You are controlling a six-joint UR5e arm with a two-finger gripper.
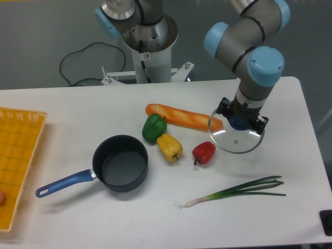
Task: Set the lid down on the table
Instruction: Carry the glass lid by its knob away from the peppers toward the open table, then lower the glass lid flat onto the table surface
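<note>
The lid (234, 139) is a round clear glass disc with a thin metal rim, and its blue knob (239, 123) sits between my fingers. My gripper (241, 120) points down and is shut on the knob. It holds the lid roughly level, low over the white table (155, 218), at the right of the middle. The lid's left edge overlaps the right tip of the baguette (182, 117) in this view. The lid's rim is clear of the tabletop.
A red pepper (204, 152), a yellow pepper (169, 147) and a green pepper (153, 127) lie left of the lid. A dark saucepan (120, 163) with a blue handle stands further left. A spring onion (233, 191) lies in front. A yellow gridded tray (18, 155) is at the left edge.
</note>
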